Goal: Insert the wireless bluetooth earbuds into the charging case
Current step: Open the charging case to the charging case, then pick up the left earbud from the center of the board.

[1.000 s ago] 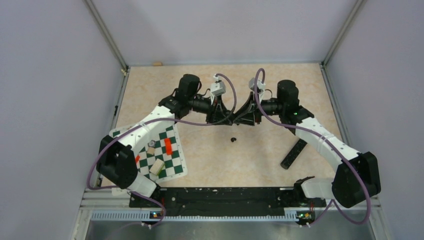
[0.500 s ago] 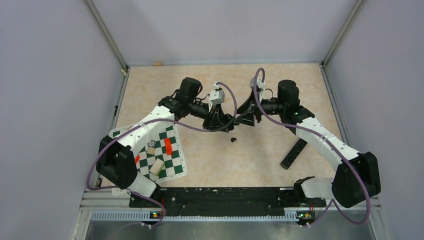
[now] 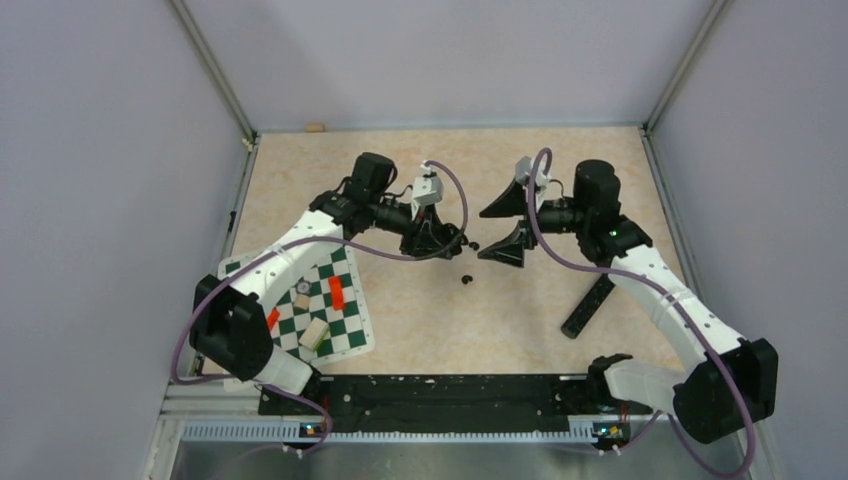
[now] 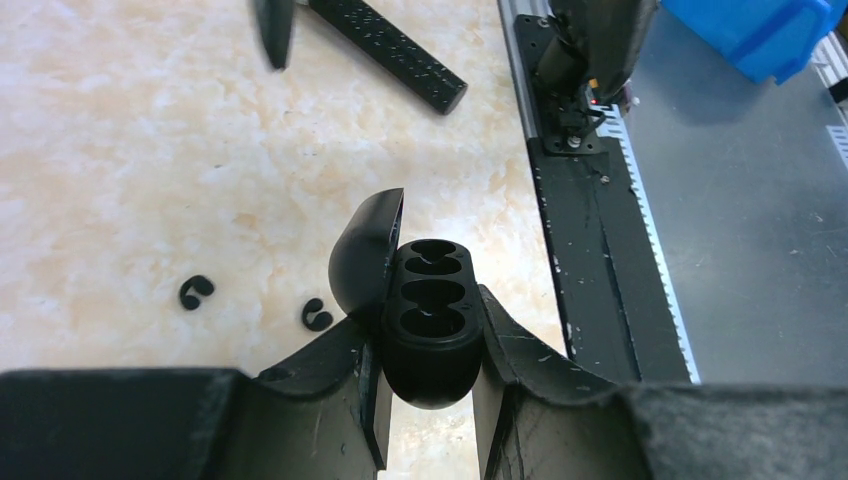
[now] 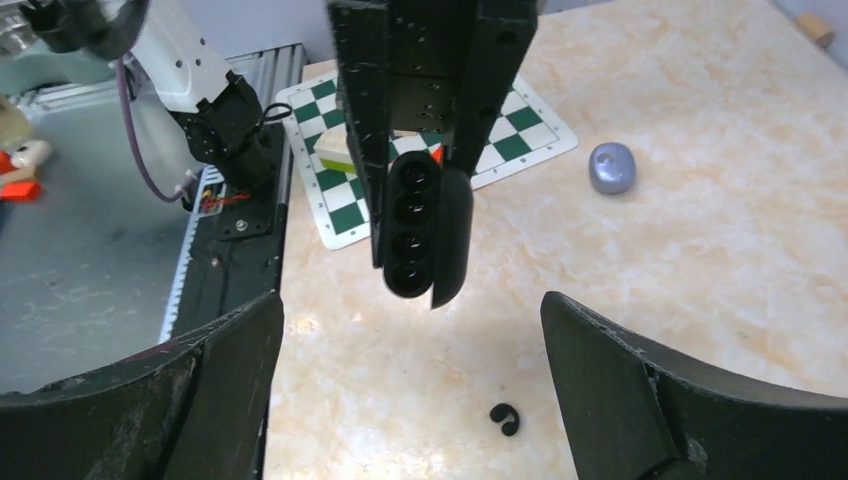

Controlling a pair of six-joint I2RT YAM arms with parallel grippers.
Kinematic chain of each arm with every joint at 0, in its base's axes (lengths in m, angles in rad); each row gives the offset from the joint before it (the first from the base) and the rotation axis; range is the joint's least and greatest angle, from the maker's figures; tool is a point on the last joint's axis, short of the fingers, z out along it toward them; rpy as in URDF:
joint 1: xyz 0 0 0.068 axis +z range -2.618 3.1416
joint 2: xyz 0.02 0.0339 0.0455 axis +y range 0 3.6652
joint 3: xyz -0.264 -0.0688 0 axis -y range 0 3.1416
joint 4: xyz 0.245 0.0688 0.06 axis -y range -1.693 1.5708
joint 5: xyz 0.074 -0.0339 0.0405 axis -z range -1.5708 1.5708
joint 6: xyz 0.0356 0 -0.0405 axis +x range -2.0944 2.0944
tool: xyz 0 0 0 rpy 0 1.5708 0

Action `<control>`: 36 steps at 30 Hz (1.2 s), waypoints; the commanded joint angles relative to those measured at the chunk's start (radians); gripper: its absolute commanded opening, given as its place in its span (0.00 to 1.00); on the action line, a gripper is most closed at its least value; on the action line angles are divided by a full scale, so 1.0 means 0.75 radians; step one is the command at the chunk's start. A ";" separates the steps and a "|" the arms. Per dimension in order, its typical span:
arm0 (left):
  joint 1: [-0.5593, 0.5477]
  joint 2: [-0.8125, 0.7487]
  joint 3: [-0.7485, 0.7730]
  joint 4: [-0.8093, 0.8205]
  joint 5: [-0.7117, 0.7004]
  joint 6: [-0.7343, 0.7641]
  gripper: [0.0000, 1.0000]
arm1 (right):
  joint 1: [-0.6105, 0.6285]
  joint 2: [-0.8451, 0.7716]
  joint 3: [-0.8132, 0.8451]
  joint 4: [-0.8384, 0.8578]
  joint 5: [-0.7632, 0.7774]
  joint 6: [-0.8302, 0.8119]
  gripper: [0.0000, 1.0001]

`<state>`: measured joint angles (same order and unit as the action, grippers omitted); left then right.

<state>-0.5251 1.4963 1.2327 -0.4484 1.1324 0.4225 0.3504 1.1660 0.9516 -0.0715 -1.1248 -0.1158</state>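
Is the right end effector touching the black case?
Apart. Right wrist view: table shows between the case and each finger of the open right end effector.

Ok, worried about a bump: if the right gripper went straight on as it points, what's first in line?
Probably the open black case held in the left gripper, centred in the right wrist view; depth is unclear.

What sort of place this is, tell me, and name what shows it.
Probably a lab robot test cell: a left arm and right arm bolted to a black rail at the table edge, plain walls and metal posts around it, and the left pincer gripping an open black case.
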 commanded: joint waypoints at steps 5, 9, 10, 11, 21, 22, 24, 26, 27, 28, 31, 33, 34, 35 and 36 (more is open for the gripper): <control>0.258 -0.111 0.063 -0.177 0.092 0.143 0.00 | -0.015 -0.011 0.029 -0.030 0.140 -0.211 0.99; 0.354 -0.052 0.175 -0.759 0.092 0.605 0.00 | -0.016 0.124 0.102 -0.030 0.195 -0.240 0.95; 0.361 -0.030 0.199 -0.908 0.080 0.716 0.00 | -0.016 0.165 0.125 -0.031 0.193 -0.239 0.94; 0.365 -0.009 0.216 -1.032 0.078 0.817 0.00 | -0.014 0.206 0.149 -0.029 0.189 -0.237 0.92; 0.365 0.037 0.077 -1.280 0.185 1.087 0.00 | 0.057 0.488 0.166 -0.003 0.461 -0.240 0.87; 0.365 0.026 0.059 -1.222 0.182 1.029 0.00 | 0.067 0.496 0.151 0.012 0.489 -0.244 0.86; 0.365 0.002 0.024 -1.131 0.195 0.958 0.00 | 0.072 0.523 0.134 0.023 0.533 -0.242 0.81; 0.361 -0.005 -0.011 -1.067 0.203 0.909 0.00 | 0.072 0.554 0.134 0.015 0.585 -0.243 0.78; 0.359 -0.004 -0.026 -1.032 0.207 0.876 0.00 | 0.071 0.571 0.136 0.013 0.616 -0.243 0.77; 0.359 -0.001 -0.037 -0.995 0.210 0.844 0.00 | 0.072 0.592 0.144 0.006 0.638 -0.244 0.74; 0.359 -0.001 -0.048 -0.936 0.197 0.776 0.00 | 0.072 0.668 0.188 -0.042 0.720 -0.213 0.68; 0.359 -0.021 -0.074 -0.887 0.202 0.735 0.00 | 0.067 0.715 0.215 -0.086 0.769 -0.182 0.66; 0.360 -0.034 -0.089 -0.848 0.206 0.708 0.00 | 0.061 0.727 0.215 -0.093 0.777 -0.175 0.65; 0.357 -0.042 -0.106 -0.812 0.207 0.682 0.00 | 0.053 0.735 0.209 -0.094 0.779 -0.172 0.65; 0.357 -0.044 -0.114 -0.782 0.200 0.663 0.00 | 0.046 0.742 0.207 -0.093 0.785 -0.167 0.64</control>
<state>-0.2516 1.5162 1.1786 -1.1568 1.2423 1.0042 0.3962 1.7008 1.0615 -0.1242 -0.5972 -0.2680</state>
